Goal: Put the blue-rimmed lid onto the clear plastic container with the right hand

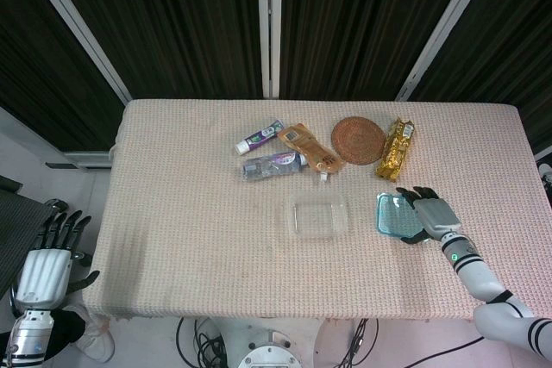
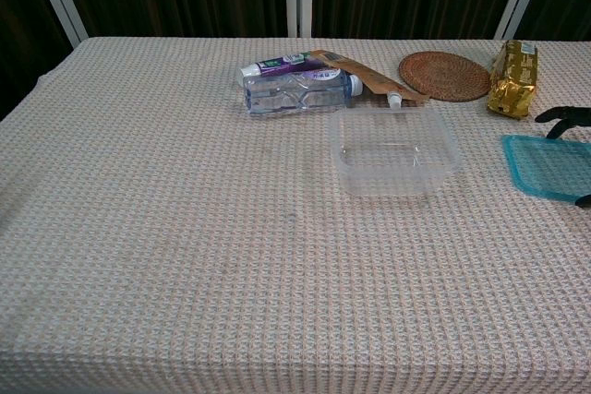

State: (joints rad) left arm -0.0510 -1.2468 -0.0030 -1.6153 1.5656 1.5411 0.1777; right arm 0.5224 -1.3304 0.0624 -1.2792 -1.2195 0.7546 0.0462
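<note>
Table [image 1: 172,213] — covered in pink waffle cloth.
Container [image 1: 318,216] — clear, lidless, upright, just right of centre.
Lid [image 1: 395,215] — blue-rimmed, near the right edge, well apart from container; gripped at its right side by right hand [image 1: 431,215], fingers curled over its far and near edges.
Left hand [image 1: 45,266] — left of the near-left corner, off the table, fingers spread, holding nothing.
Bottle [image 1: 272,164], pouch [image 1: 310,147], coaster [image 1: 359,139], gold packet [image 1: 397,149], tube [image 1: 260,136] — grouped toward the far edge.
</note>
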